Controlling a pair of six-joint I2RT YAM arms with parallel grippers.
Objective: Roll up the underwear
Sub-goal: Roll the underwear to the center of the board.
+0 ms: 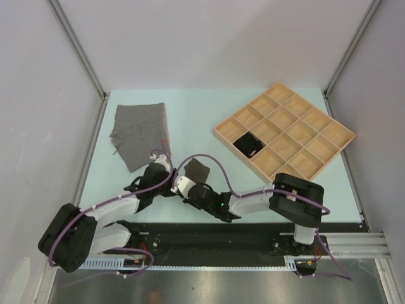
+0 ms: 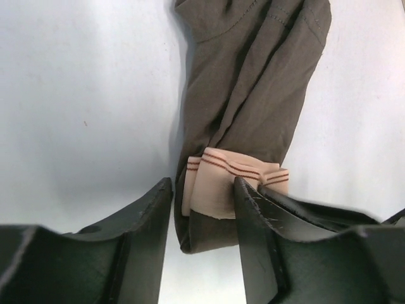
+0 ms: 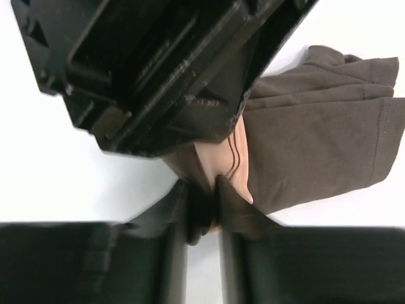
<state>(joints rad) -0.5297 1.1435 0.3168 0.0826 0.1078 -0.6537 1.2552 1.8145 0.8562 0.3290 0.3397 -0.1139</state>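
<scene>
The right gripper [image 3: 201, 185] pinched the dark brown brief [image 2: 253, 95] at its end; the left gripper [image 2: 202, 183] straddled it, fingers apart. It was folded into a strip, pink waistband showing.

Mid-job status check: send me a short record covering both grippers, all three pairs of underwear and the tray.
left gripper: fingers either side of the waistband end of the dark brown underwear; grip unclear
right gripper: shut on a fold of the dark brown underwear
dark brown underwear: narrow strip, peach waistband showing at the gripped end
grey underwear: flat, far left, no gripper on it
black underwear: in a compartment on the tray's near-left edge
wooden tray: far right
</scene>
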